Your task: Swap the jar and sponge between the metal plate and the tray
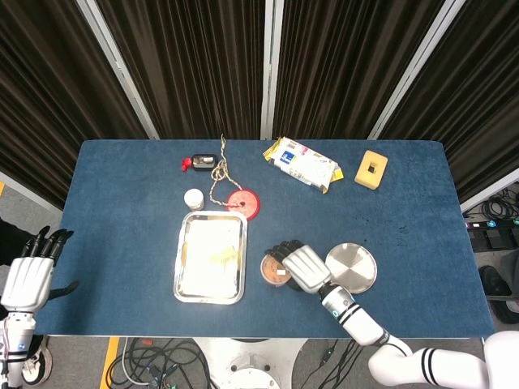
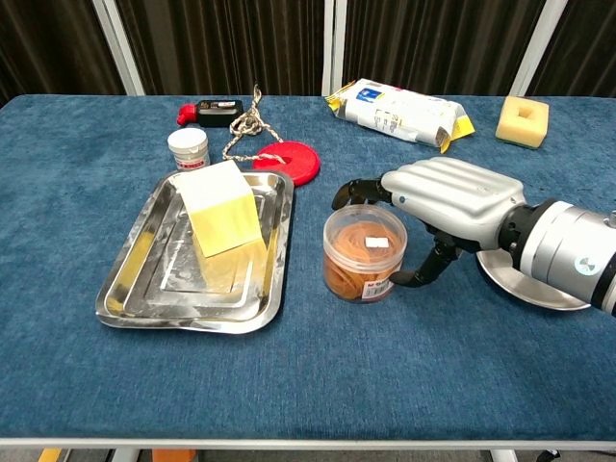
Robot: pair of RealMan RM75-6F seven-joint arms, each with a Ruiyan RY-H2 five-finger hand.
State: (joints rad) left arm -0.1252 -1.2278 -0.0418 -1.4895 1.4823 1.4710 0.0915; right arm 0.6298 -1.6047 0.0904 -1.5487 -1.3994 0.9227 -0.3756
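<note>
A clear jar [image 2: 363, 253] of orange-brown rubber bands stands on the blue cloth just right of the tray [image 2: 125, 285]; in the head view the jar [image 1: 273, 269] lies between the tray [image 1: 182, 274] and the metal plate [image 1: 352, 267]. My right hand [image 2: 450, 206] wraps around the jar from its right side, fingers and thumb on its sides; it also shows in the head view [image 1: 303, 266]. The yellow sponge [image 2: 224, 219] leans tilted in the tray. The metal plate [image 2: 553, 296] sits bare behind my right wrist. My left hand [image 1: 29, 275] hangs off the table's left edge, fingers apart, holding nothing.
At the back lie a small white jar [image 2: 188, 147], a red disc [image 2: 288, 160] with a knotted rope [image 2: 248, 123], a black-and-red item [image 2: 211, 111], a snack packet [image 2: 401, 111] and a yellow block with a hole [image 2: 523, 120].
</note>
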